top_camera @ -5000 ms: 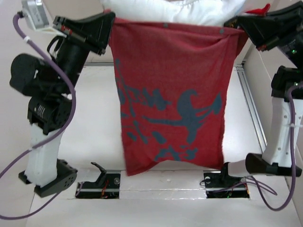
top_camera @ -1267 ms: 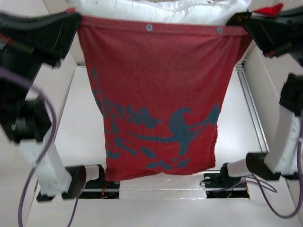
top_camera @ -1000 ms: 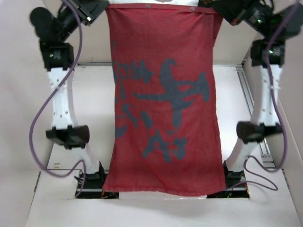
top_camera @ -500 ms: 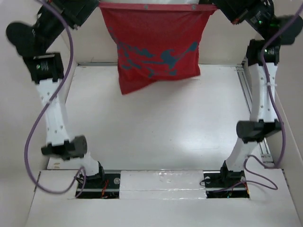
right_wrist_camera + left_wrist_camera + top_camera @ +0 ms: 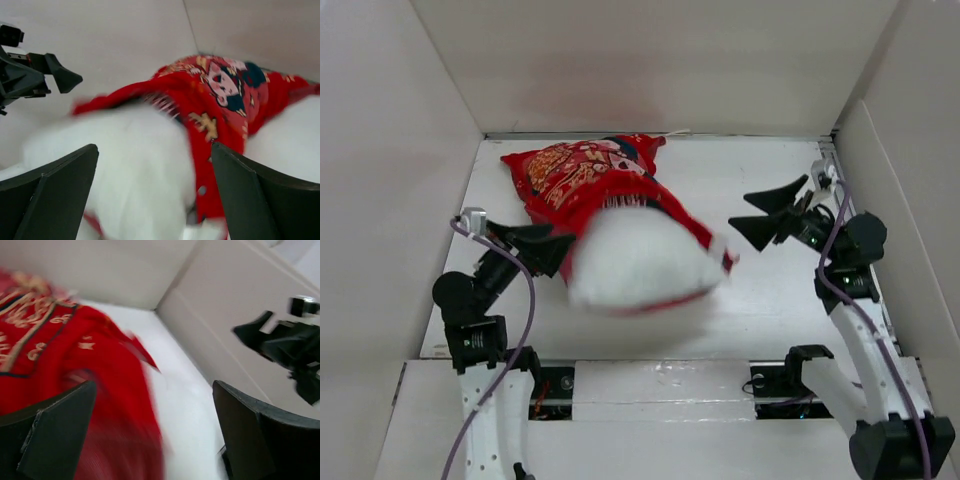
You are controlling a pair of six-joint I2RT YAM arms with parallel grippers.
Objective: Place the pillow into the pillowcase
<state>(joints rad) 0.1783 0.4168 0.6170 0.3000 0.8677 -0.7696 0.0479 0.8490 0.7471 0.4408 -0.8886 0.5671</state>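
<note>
Top external view showed the pillow (image 5: 640, 262) lying left of the tabletop's (image 5: 770, 290) centre, its far half inside the pillowcase (image 5: 575, 175), which bunched toward the far-left corner. Right wrist view also revealed the cartoon print. The left tool (image 5: 560, 250) stood spread just beside the pillow. The right tool (image 5: 738, 210), also spread, was well apart and empty.

White table (image 5: 770, 310) was flat, matte. Back wall (image 5: 660, 60), left wall (image 5: 380, 180), right wall (image 5: 910, 130), all plain white, boxed it in. Pale ledge (image 5: 660, 375) ran along near edge, glossy strip (image 5: 660, 405) across it.
</note>
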